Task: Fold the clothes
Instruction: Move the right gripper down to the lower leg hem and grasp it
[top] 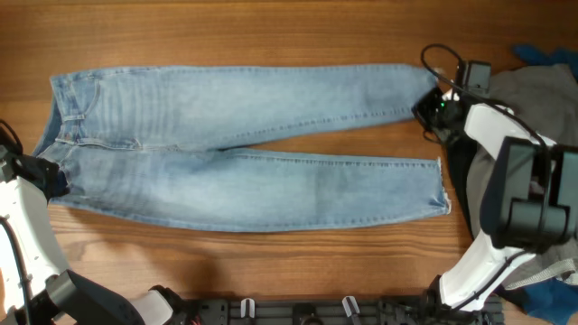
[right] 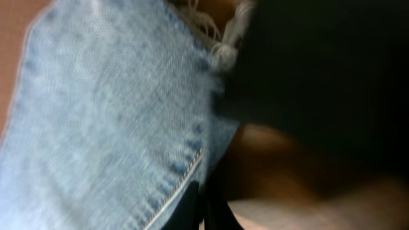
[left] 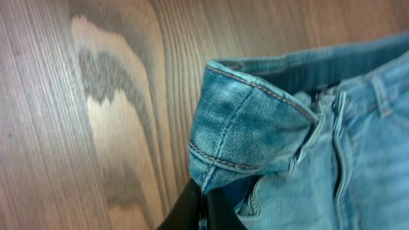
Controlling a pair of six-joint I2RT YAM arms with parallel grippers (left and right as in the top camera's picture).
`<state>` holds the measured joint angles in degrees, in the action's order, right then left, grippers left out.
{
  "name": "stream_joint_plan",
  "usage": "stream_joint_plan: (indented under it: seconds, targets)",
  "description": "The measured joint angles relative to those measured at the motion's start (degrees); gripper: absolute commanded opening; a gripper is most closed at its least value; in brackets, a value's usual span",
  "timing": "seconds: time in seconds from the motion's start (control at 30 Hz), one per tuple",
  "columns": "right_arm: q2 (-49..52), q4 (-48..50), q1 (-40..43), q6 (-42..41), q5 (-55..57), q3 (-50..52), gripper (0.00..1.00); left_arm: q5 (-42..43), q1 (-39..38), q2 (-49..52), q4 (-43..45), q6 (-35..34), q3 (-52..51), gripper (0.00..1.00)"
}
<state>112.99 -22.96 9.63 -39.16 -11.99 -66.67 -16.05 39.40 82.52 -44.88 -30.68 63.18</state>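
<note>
The jeans (top: 253, 144) lie flat across the middle of the table (top: 271, 27), waist at the left, both legs spread apart toward the right. No fold is made yet. The left gripper (left: 201, 207) pinches the waistband (left: 249, 128) at the lower left. The right gripper (top: 433, 106) looks clamped on the upper leg's hem (right: 223, 32), though that view is blurry. All the folding is left to do.

Both arms are chunky white shells with black joints. The right arm (top: 492, 131) has a big boxy black section, a thin black cable (top: 436, 48) looping off the wrist and a tiny green light (top: 442, 104). The left arm (top: 27, 226) is mostly white. The fingertips (left: 188, 214) are plain black.
</note>
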Motion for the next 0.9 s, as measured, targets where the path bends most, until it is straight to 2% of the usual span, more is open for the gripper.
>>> stream_joint_plan:
  seconds: [0.17, 0.4, 0.47, 0.5, 0.53, 0.57, 0.6, 0.73, 0.9]
  targets:
    - [-2.1, -9.2, 0.0, 2.4, 3.2, 0.2, 0.04, 0.0, 0.0, 0.0, 2.7, 0.0, 0.0, 0.04]
    - [-3.7, -13.2, 0.1, 7.6, 3.3, 1.0, 0.08, 1.8, 0.0, 0.0, 2.9, 0.0, 0.0, 0.04]
    - [-4.9, -15.9, 0.3, 8.9, 3.2, 1.1, 0.11, 2.4, 0.0, 0.0, 2.5, 0.0, 0.0, 0.04]
    - [-5.7, -17.0, 0.3, 9.6, 3.0, 1.0, 0.17, 2.6, 0.0, 0.0, 2.3, 0.0, 0.0, 0.04]
    - [-8.9, -21.3, 0.3, 11.3, 2.5, 0.8, 0.70, 2.6, 0.0, 0.0, 2.1, 0.0, 0.0, 0.04]
    - [-10.8, -22.6, 0.3, 12.1, 2.4, 0.8, 0.93, 2.7, 0.0, 0.0, 1.8, 0.0, 0.0, 0.04]
    - [-13.2, -23.7, 0.3, 12.7, 2.2, 0.7, 0.99, 2.7, 0.0, 0.0, 1.6, 0.0, 0.0, 0.04]
    - [-23.0, -28.0, 0.3, 15.6, 1.2, -0.5, 1.00, 4.4, 0.1, 0.0, 1.6, 0.0, 0.0, 0.04]
    - [-26.6, -33.1, 0.3, 19.6, -2.0, -1.3, 0.99, 6.5, 0.1, 0.0, 1.6, 0.0, 0.0, 0.04]
